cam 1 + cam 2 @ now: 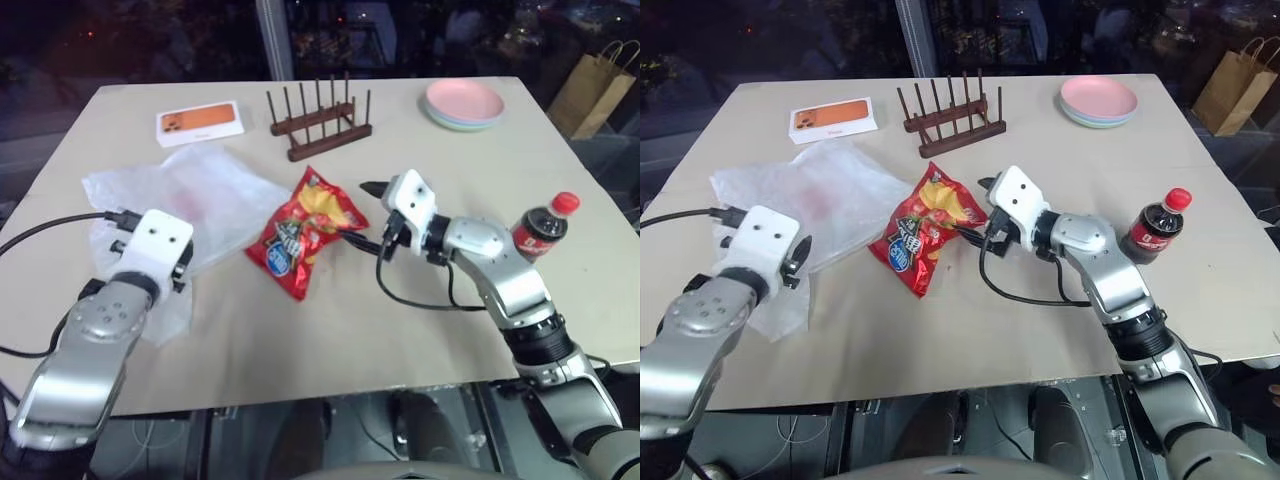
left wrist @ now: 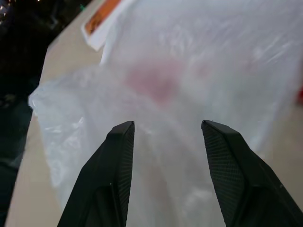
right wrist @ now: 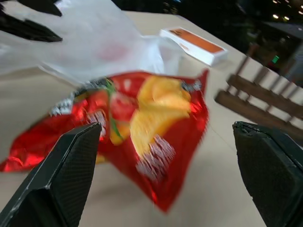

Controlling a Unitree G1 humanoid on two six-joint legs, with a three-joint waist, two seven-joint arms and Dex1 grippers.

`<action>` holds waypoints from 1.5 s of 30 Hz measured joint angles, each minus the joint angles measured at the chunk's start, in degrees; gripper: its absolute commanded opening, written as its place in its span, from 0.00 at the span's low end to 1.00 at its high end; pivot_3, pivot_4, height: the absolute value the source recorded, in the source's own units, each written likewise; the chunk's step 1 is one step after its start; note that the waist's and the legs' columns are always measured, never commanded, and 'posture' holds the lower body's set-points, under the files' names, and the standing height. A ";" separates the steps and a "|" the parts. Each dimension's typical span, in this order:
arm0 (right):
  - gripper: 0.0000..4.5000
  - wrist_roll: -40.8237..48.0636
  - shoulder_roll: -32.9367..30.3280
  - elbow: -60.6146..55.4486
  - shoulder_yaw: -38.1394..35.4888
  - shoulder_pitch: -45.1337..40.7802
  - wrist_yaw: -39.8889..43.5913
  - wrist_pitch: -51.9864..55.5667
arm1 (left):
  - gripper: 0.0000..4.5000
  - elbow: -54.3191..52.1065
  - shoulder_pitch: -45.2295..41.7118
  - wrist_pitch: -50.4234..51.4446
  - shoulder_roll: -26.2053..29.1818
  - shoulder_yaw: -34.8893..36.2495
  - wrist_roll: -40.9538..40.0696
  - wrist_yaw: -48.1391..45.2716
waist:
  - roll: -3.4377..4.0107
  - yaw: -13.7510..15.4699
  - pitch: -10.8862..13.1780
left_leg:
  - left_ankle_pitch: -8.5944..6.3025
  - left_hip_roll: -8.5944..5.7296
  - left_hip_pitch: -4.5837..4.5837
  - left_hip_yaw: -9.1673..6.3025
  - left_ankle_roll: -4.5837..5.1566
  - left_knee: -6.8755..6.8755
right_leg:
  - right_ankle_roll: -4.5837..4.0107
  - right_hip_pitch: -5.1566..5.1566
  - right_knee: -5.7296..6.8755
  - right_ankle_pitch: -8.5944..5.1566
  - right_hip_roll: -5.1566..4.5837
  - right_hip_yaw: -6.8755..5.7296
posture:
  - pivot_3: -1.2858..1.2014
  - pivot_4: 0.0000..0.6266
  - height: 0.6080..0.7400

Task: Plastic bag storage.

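Your left gripper (image 2: 168,137) hangs with its fingers partly spread, holding nothing; the plastic bag (image 1: 190,195) lies crumpled on the table (image 1: 400,330) just ahead of and beneath their tips. Your right gripper (image 3: 165,142) stands wide open and empty, the red chip packet (image 3: 142,127) lying between and beyond its fingers

Chip packet (image 1: 303,232), cola bottle (image 1: 541,228), plates (image 1: 463,104)
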 measured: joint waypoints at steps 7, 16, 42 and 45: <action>1.00 -0.10 -1.53 -3.08 -0.55 1.91 -1.55 2.28 | 0.51 6.90 -3.14 -1.79 -4.06 -2.84 0.51 -4.95 | 0.00 0.08 0.01 | 0.00 0.00 -0.02 -0.01 -0.01 -0.17 | -0.05 -0.06 -0.03 -0.01 -0.04 0.00 | 0.52 0.24 1.00; 1.00 -0.10 -2.55 -4.62 -1.47 3.12 -2.15 3.45 | 0.51 4.18 2.05 -5.27 -5.38 2.64 -0.63 -9.62 | -0.04 -0.04 0.00 | 0.00 0.01 0.00 0.01 -0.01 -0.15 | -0.04 -0.05 -0.03 -0.01 -0.04 0.02 | 0.52 0.24 1.00; 1.00 0.69 -3.18 -9.97 -1.61 3.03 -2.08 10.29 | 0.06 2.25 -5.22 -8.44 -21.30 14.78 0.74 -3.60 | -0.07 0.26 -0.02 | 0.01 -0.02 -0.07 -0.08 -0.02 0.03 | -0.05 0.01 0.02 0.02 -0.10 -0.06 | 0.52 0.24 1.00; 1.00 0.82 -2.66 -10.04 -1.61 2.70 -2.21 10.32 | 0.29 -11.46 1.43 -4.17 -25.60 19.17 -11.97 -9.45 | -0.08 -0.22 -0.03 | 0.00 -0.15 -0.06 0.11 -0.02 0.03 | -0.05 0.01 -0.01 0.03 -0.33 0.07 | 0.52 0.24 1.00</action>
